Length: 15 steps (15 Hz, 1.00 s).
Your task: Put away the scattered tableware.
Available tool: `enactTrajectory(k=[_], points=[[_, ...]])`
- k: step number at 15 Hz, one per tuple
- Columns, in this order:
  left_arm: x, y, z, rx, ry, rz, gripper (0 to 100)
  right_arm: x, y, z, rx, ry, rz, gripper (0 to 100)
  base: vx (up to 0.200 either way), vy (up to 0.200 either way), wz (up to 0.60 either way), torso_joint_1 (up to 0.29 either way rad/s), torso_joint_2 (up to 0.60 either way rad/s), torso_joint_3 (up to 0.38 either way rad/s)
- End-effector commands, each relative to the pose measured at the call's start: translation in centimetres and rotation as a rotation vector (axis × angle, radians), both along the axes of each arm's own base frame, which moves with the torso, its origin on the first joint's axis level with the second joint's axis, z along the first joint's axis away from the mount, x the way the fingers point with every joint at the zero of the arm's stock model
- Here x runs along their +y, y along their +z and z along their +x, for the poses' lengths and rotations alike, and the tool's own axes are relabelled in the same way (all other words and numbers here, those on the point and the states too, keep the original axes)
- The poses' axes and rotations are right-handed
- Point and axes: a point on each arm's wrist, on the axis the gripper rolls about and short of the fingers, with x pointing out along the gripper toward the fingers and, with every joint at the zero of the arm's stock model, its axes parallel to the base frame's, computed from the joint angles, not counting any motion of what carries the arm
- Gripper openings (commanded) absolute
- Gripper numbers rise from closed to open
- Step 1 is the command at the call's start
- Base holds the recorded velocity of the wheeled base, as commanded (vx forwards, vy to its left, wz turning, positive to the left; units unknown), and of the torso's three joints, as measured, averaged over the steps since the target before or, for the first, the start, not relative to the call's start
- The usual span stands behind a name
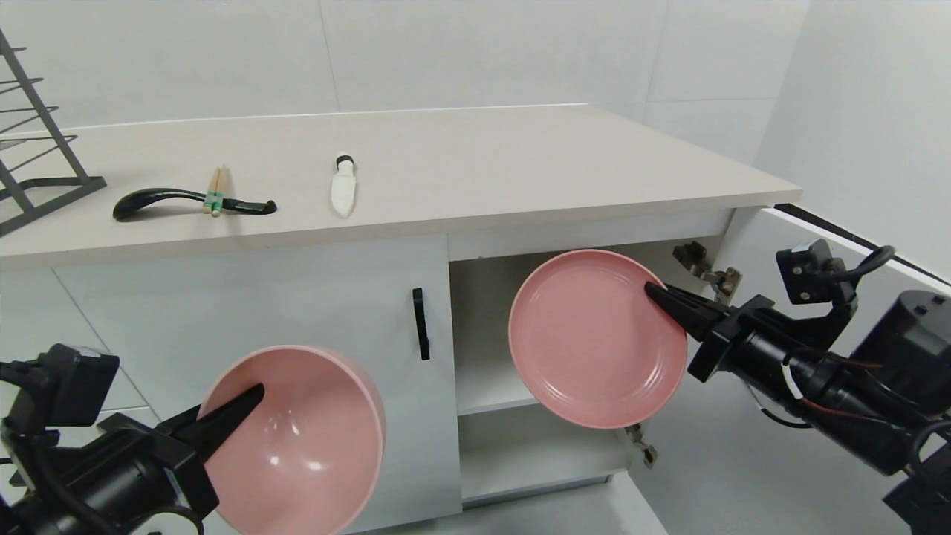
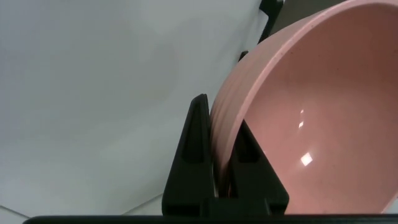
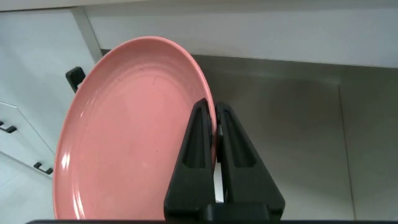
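A pink bowl (image 1: 312,446) is held on its side in front of the closed left cabinet door, my left gripper (image 1: 245,401) shut on its rim; in the left wrist view the bowl (image 2: 311,124) fills the space beyond the left gripper (image 2: 221,134). A pink plate (image 1: 591,338) is held upright before the open cabinet, my right gripper (image 1: 657,293) shut on its upper right edge; the right wrist view has the plate (image 3: 130,130) clamped in the right gripper (image 3: 214,118). On the counter lie a black spoon (image 1: 148,202), chopsticks (image 1: 215,191) and a white knife (image 1: 343,186).
The open cabinet (image 1: 490,334) holds a shelf (image 1: 494,390), with its door (image 1: 810,245) swung out to the right. A black handle (image 1: 420,323) is on the closed left door. A dark dish rack (image 1: 33,141) stands at the counter's far left.
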Motion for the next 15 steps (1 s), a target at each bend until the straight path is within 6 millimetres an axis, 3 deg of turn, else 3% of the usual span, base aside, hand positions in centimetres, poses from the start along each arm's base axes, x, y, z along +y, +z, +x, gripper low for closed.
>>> enactTrajectory(k=[1, 3, 11, 15], points=[[0.0, -0.1, -0.1, 0.010, -0.003, 0.005, 0, 0.1, -0.4, 0.2, 0.015, 0.001, -0.007, 0, 0.200, 0.000, 0.00, 0.002, 0.00, 0.002], [0.0, -0.3, -0.1, 0.025, -0.004, 0.010, 0, 0.1, -0.7, 0.2, 0.026, 0.001, -0.012, 0, 0.200, 0.000, 0.00, 0.000, 0.00, 0.000], [-0.6, -0.7, -1.0, 0.070, -0.082, 0.037, 0, -0.4, -4.5, -1.5, 0.208, 0.009, -0.088, 0, 0.000, 0.000, 0.00, 0.000, 0.00, 0.000], [-0.5, -0.6, -1.2, 0.046, -0.089, 0.068, 0, -0.5, -5.6, -1.2, 0.262, 0.000, -0.098, 0, 0.000, 0.000, 0.00, 0.000, 0.00, 0.000]])
